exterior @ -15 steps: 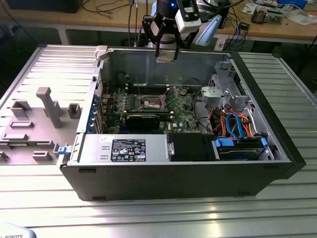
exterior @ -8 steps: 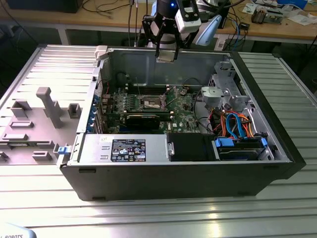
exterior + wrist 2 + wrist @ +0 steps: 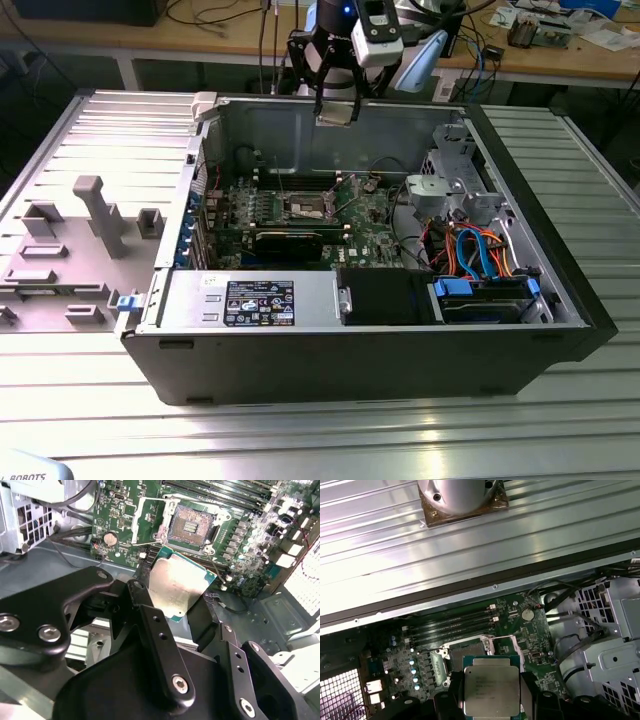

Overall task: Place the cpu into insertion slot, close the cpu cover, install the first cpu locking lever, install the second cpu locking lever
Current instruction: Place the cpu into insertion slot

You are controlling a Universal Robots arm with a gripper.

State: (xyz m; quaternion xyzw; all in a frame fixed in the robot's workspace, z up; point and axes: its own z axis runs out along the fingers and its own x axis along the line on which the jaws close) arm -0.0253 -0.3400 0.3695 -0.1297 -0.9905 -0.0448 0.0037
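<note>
Pincer (image 3: 175, 607) was closed on the cpu (image 3: 176, 582), gripping it by two opposite edges with the silver-grey top facing the first wrist view. In the exterior view it hung over the open computer case (image 3: 350, 355), which lay on the ribbed tabletop (image 3: 300, 440). The chip was in the air, well apart from the insertion slot (image 3: 192, 526) on the green motherboard (image 3: 125, 535).

The main risk I judged was misalignment. In the second wrist view the chip sat at an angle to the socket's sides, so a descent without squaring it up could land a corner on the contact field and bend pins. The edge grip was thin, so a knock against the socket rim could twist the chip or drop it onto the board. The memory slots (image 3: 220, 490) lay close beside the socket and left little room for the fingers (image 3: 136, 591).

The chip's underside and its orientation marks were hidden. In the first wrist view the chip covered most of the socket. I could not make out the cpu cover or either locking lever clearly.
</note>
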